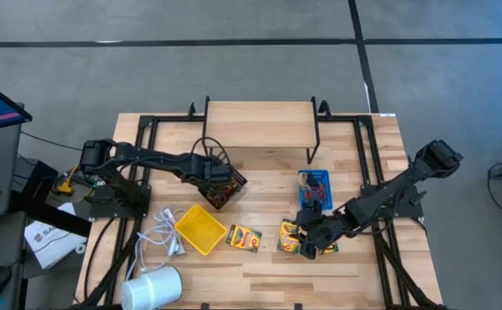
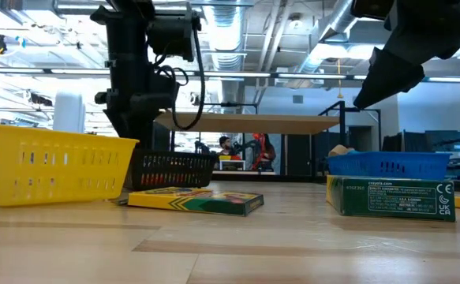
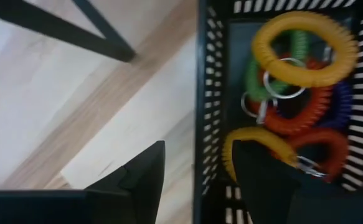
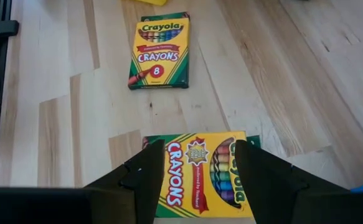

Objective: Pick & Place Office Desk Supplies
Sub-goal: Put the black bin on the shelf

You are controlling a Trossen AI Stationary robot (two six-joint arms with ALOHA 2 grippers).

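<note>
right gripper [image 4: 193, 180] spread, straddling a crayon box [image 4: 201, 174] right under it, no pinch yet | box's long axis runs from finger to finger | second crayon box [image 4: 160, 51] at 12 o'clock | left gripper [image 3: 197, 174] spread over the black bin [image 3: 213, 93] wall, farther off

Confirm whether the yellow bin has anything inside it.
No: from above, the yellow bin shows only its bare floor, with the crayon box lying beside it on the table.
</note>
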